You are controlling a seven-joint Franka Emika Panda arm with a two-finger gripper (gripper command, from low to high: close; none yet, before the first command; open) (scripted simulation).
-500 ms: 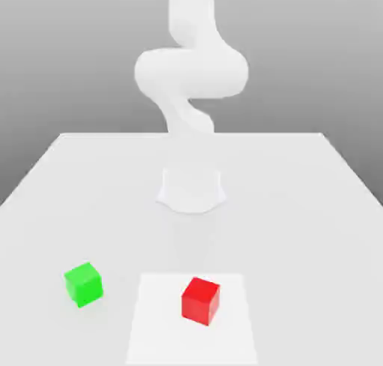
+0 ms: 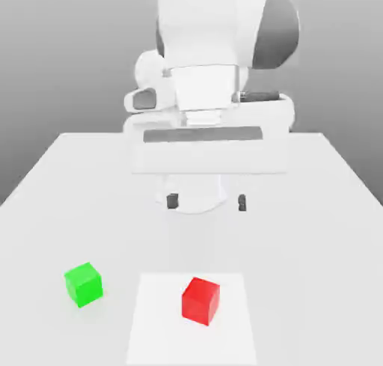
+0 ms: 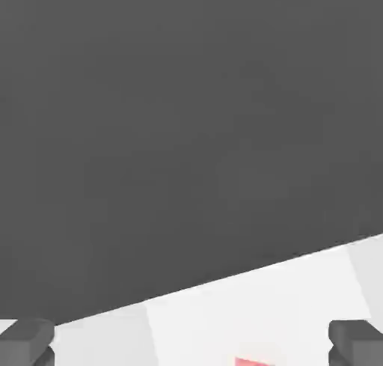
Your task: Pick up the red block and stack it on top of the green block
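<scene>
End effector [image 2: 207, 201] spread wide, red block [image 2: 200, 301], green block [image 2: 83, 284], unlabelled

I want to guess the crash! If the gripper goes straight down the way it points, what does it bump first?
Probably the bare table. The gripper, open, hangs behind the red block, though depth is hard to judge.
</scene>
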